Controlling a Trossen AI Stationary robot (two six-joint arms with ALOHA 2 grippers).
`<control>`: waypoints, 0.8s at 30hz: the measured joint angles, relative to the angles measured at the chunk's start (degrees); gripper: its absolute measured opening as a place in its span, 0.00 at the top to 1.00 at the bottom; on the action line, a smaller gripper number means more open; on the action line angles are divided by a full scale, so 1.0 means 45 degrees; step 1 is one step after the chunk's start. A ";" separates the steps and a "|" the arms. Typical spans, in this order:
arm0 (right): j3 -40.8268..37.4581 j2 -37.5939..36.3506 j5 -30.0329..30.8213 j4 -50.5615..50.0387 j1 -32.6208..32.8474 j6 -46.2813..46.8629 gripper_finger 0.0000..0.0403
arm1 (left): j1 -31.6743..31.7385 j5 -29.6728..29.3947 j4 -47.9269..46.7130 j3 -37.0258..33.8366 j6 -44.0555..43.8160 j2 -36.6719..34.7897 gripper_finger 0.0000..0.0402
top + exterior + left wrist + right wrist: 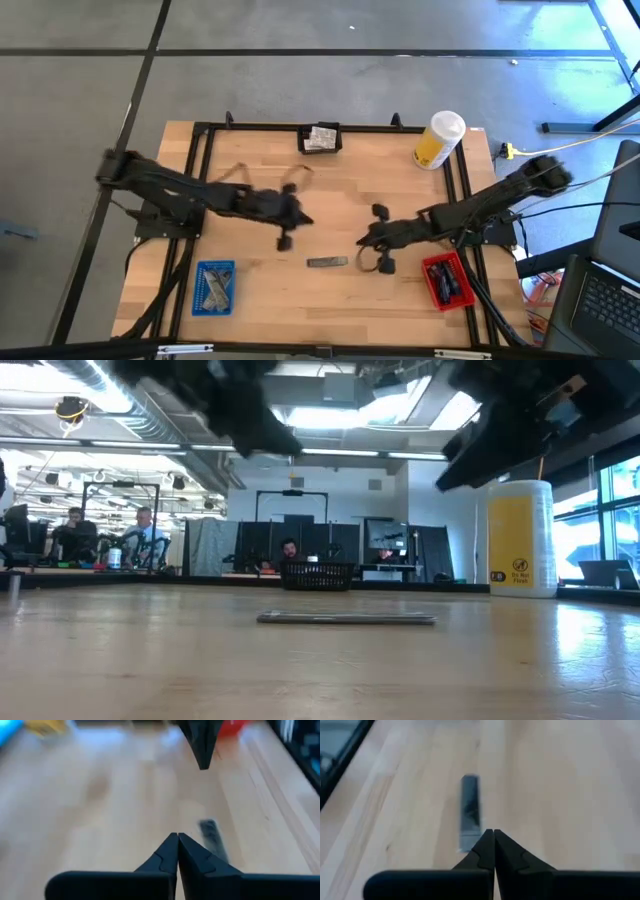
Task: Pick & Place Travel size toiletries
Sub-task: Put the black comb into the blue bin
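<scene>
- The thing the next move turns on is the slim flat grey stick (327,263) lying alone on the bare tabletop (260,215), between the two arms and toward the table's 6 o'clock edge in the high view.
- Its long axis runs roughly from 9 to 3 o'clock in the high view, so it lies broadside to the low camera (346,618) and flat on the wood.
- The right tool (362,240) hangs just off the stick's 3 o'clock end, up toward 1 o'clock from it; its tips are pressed together and hold nothing.
- In the right wrist view the stick (469,810) lies straight ahead of those tips (493,836), its length in line with the tool's reach.
- The left tool (306,220) is at about 11 o'clock from the stick, also closed on nothing; its wrist view shows the stick (213,836) off to one side of its tips (177,839).
- The right tool looks the nearer, though the height of either tool above the wood is hard to judge from overhead.
- To pick, that tool would have to part its tips and drop across the stick's narrow width.
- More sticks lie in the blue tray (214,288); the red tray (446,281) sits by the right arm.
</scene>
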 joint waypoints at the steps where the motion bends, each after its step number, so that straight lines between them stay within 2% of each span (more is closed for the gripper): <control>1: -0.0515 -0.0594 0.0204 0.0361 -0.0047 0.0000 1.00 | 0.0097 -0.0257 0.0749 -0.0804 0.0123 -0.0780 0.99; 5: -0.2440 -0.2794 0.0145 0.2274 -0.0493 -0.0408 1.00 | 0.0602 -0.0126 0.3677 -0.3288 0.0745 -0.3495 0.99; 8: -0.3594 -0.4290 -0.0301 0.3295 -0.1037 -0.0886 1.00 | 0.0832 0.0255 0.4697 -0.4502 0.1225 -0.5258 0.99; 13: -0.4854 -0.6557 -0.1244 0.3391 -0.2061 -0.1222 1.00 | 0.0903 0.0083 0.4659 -0.5735 0.2141 -0.7702 0.99; 17: -0.5518 -0.8096 -0.1963 0.3349 -0.2646 -0.1794 1.00 | 0.1007 -0.0606 0.4686 -0.6529 0.2384 -0.9321 0.99; 24: -0.5831 -1.0606 -0.2017 0.1325 -0.3089 -0.2079 1.00 | 0.1421 -0.1048 0.4561 -0.7863 0.2346 -1.1383 0.99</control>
